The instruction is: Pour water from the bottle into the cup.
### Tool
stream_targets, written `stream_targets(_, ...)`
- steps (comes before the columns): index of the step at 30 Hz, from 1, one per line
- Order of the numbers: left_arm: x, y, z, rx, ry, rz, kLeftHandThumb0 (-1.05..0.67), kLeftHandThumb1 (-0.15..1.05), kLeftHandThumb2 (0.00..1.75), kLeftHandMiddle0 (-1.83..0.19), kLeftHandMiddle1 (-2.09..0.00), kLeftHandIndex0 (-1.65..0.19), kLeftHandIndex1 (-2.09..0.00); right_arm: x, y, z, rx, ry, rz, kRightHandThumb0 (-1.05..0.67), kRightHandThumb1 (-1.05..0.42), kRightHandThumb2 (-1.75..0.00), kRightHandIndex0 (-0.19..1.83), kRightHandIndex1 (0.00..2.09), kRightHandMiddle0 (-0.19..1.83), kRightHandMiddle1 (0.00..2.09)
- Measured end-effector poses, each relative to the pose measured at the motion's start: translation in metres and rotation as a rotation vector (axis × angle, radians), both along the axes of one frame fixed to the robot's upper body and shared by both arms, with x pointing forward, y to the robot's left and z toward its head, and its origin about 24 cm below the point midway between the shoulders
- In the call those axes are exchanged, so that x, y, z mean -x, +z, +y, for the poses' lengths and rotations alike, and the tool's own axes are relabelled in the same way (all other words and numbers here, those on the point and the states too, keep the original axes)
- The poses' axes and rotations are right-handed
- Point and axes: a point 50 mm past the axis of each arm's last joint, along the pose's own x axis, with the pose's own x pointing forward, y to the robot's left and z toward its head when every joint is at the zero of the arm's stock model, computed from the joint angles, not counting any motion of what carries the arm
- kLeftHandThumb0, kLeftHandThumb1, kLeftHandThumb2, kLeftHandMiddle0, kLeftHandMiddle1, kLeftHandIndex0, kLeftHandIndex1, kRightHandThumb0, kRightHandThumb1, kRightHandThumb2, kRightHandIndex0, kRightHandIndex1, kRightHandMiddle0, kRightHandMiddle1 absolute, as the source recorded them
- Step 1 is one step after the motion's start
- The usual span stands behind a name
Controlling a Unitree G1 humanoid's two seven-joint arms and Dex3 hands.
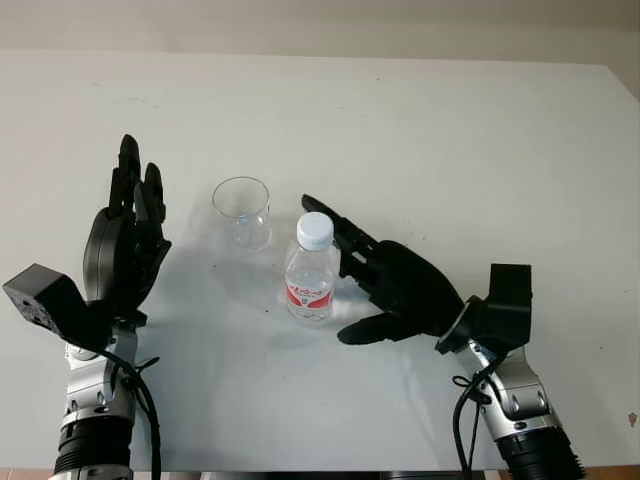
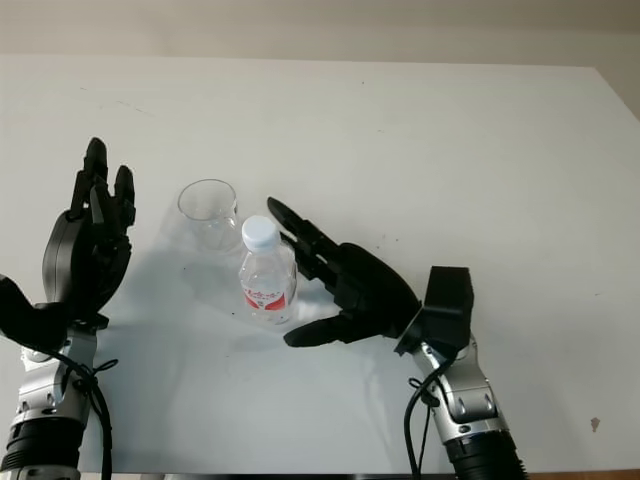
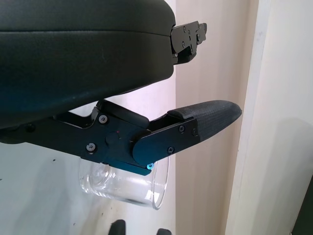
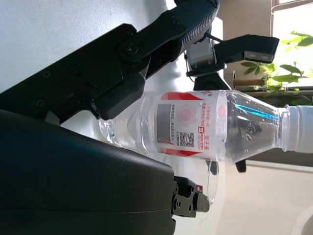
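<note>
Nothing was poured yet: the capped bottle [image 1: 310, 268] stood upright mid-table, the empty cup [image 1: 242, 210] just beside it at 11 o'clock. Right hand [image 1: 385, 285] sat open at the bottle's 3 o'clock, not gripping it. Left hand [image 1: 125, 240] was open at the cup's 9 o'clock; grasping, uncapping and pouring remained.

A broad white matte table [image 1: 450, 130] is taking up nearly the whole scene, its surface lightly speckled with small dark marks. Soft light is falling on it and casting faint grey shadows. Along the far edge a plain beige wall [image 1: 320, 25] is running from left to right. Off to one side, a bright window [image 4: 293, 14] is letting daylight in, with a green leafy plant [image 4: 274, 68] standing by it.
</note>
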Motion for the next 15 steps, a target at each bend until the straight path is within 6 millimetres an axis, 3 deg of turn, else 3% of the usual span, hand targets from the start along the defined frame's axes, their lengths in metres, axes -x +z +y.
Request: stream_targets(15,0.000,0.002,0.000,-0.004,0.011,-0.016,-0.69,1.05,0.76,0.19,0.00,0.19,0.00,-0.013,-0.006,0.015,0.021,0.032,0.014,-0.92,-0.74,-0.05,0.14,0.13,0.10,0.17)
